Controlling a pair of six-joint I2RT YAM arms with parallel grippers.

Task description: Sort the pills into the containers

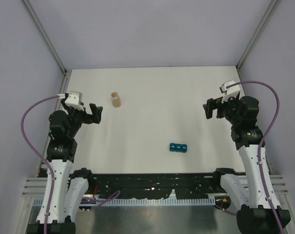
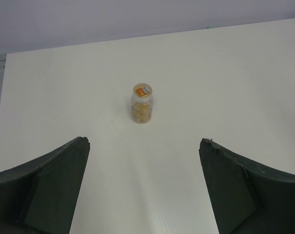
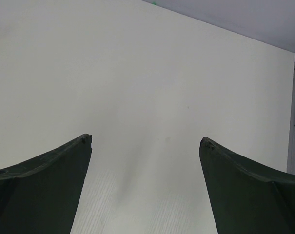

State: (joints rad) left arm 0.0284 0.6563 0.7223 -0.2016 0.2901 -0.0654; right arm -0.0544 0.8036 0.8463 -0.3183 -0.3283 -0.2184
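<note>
Showing left gripper (image 1: 91, 113) and right gripper (image 1: 210, 108), both spread wide and empty; vial (image 1: 116, 99) holding pills (image 2: 142, 112) at ten o'clock on table (image 1: 152, 87), containers (image 1: 178, 147) at five o'clock. Risks toppling narrow vial, scattering pills, through off-centre grip.

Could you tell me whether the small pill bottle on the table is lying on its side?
No, the bottle stands upright on the table, with its top end facing up.
</note>
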